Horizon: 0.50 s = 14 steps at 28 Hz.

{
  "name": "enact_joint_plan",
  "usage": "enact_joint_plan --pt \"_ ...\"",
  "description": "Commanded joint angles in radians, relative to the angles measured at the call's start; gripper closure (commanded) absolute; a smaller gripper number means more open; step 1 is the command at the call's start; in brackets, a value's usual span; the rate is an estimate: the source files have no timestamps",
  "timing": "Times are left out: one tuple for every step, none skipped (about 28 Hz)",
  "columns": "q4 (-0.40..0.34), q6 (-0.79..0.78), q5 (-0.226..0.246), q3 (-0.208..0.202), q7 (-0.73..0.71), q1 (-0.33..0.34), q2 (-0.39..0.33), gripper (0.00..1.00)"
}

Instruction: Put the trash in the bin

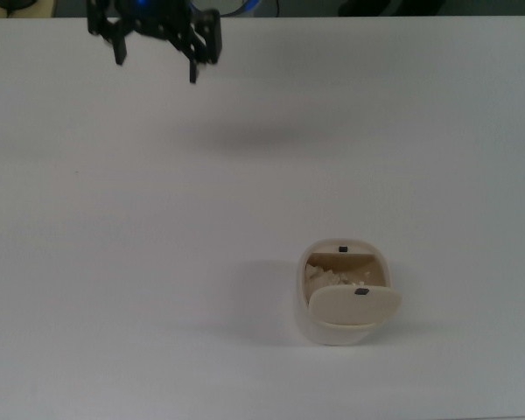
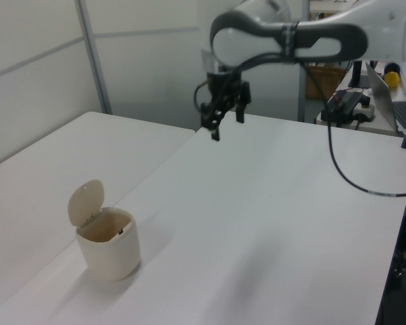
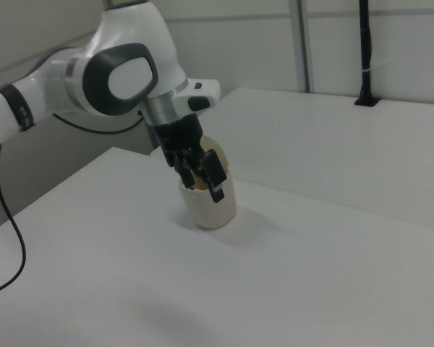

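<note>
The cream bin (image 1: 343,324) stands on the white table with its flap lid (image 1: 354,306) tipped up. The trash (image 1: 332,276), a white crumpled wad, lies inside the bin's tan interior. My gripper (image 1: 156,63) is open and empty at the top view's upper left, far from the bin. In the left view the gripper (image 2: 226,124) hangs high above the far part of the table, well beyond the bin (image 2: 109,248). In the right view the gripper (image 3: 204,182) overlaps the bin (image 3: 215,207) and hides its opening.
A seam (image 2: 164,164) between two white tabletops runs past the bin in the left view. A black cable (image 2: 352,183) hangs from the arm over the table. A laptop (image 2: 392,108) and clutter lie beyond the table's far right edge.
</note>
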Motion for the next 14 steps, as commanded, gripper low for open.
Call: enact_joint_plan --pt "-0.036 -0.029 0.024 -0.004 -0.055 0.004 -0.030 0.00" --pt "-0.042 -0.026 0.023 -0.002 -0.055 0.004 -0.030 0.00" --pt "-0.042 -0.021 0.023 -0.002 -0.055 0.004 -0.030 0.00" --pt "-0.042 -0.018 0.024 -0.004 -0.055 0.004 -0.030 0.00" --pt "-0.042 -0.017 0.024 -0.004 -0.055 0.004 -0.030 0.00" --pt "-0.042 -0.015 0.024 -0.004 -0.057 0.003 -0.029 0.00" --pt "-0.042 -0.014 0.026 -0.004 -0.058 0.003 -0.027 0.00" --pt "-0.042 -0.014 0.026 -0.004 -0.060 0.003 -0.026 0.00" --pt "-0.041 -0.014 0.026 -0.004 -0.060 0.003 -0.026 0.00" --pt "-0.042 -0.014 0.026 -0.004 -0.060 0.003 -0.026 0.00" --pt "-0.042 -0.014 0.026 -0.004 -0.060 0.003 -0.026 0.00" --pt "-0.042 -0.014 0.026 -0.004 -0.060 0.003 -0.026 0.00" --pt "-0.044 -0.014 0.028 -0.004 -0.060 0.003 -0.026 0.00" --pt "-0.044 -0.014 0.028 -0.004 -0.060 0.004 -0.026 0.00"
